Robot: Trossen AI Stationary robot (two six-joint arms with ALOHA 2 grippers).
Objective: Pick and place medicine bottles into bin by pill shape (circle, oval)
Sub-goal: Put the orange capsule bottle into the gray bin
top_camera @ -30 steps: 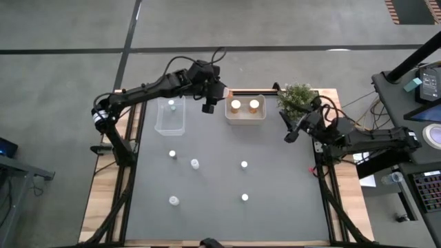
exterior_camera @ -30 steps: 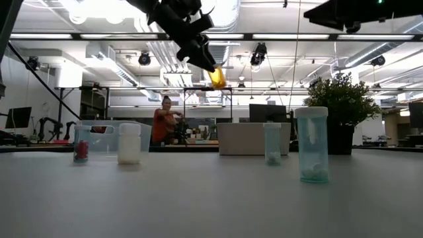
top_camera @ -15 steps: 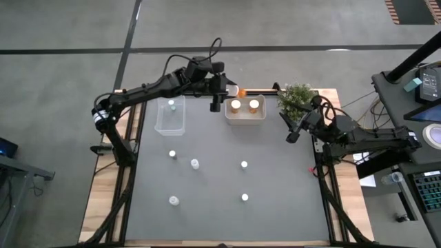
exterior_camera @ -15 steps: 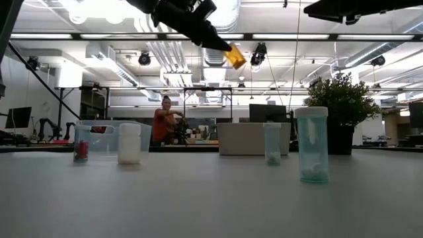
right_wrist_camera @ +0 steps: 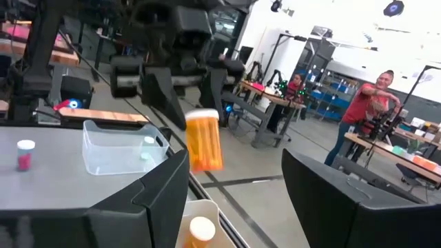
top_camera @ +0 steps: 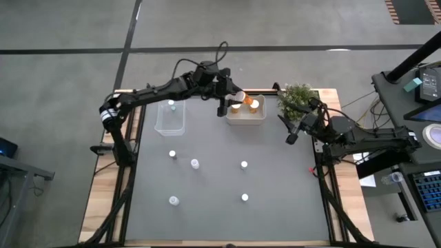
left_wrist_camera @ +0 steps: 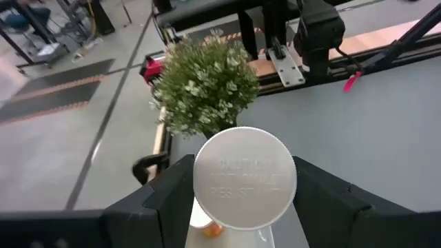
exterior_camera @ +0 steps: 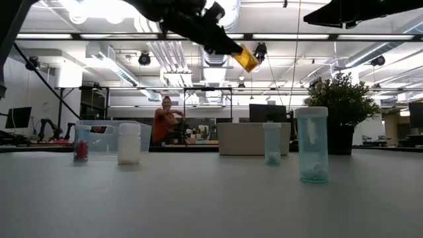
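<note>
My left gripper [top_camera: 224, 96] reaches to the table's far middle, shut on an orange medicine bottle [exterior_camera: 248, 58] with a white cap [left_wrist_camera: 245, 177], held in the air above the white bin [top_camera: 245, 117]. That bin holds two orange bottles [top_camera: 254, 105]. A clear bin [top_camera: 170, 118] to its left holds one small bottle [top_camera: 171, 105]. Several small white-capped bottles stand upright on the mat [top_camera: 195, 164], [top_camera: 244, 164]. My right gripper [right_wrist_camera: 251, 207] waits open near the table's right edge [top_camera: 293, 131], with nothing between its fingers. My left gripper pinches the orange bottle at its cap end [left_wrist_camera: 207, 200] between its two fingers, one on each side. The bottle lies along the fingers, cap toward the wrist. Its orange body [right_wrist_camera: 204, 141] sticks out past the fingertips, slanting downward. It is lifted clear, above the white bin.
A green potted plant [top_camera: 298, 100] stands at the far right, beside the white bin and near my right arm. In the low view several bottles stand in a row [exterior_camera: 129, 143], [exterior_camera: 312, 144]. A person [exterior_camera: 162, 122] is in the room beyond the table.
My left gripper has carried the orange bottle toward the table's right, from between the two bins to above the white bin. Its wrist has rolled, and the bottle now slants closer to level than before.
</note>
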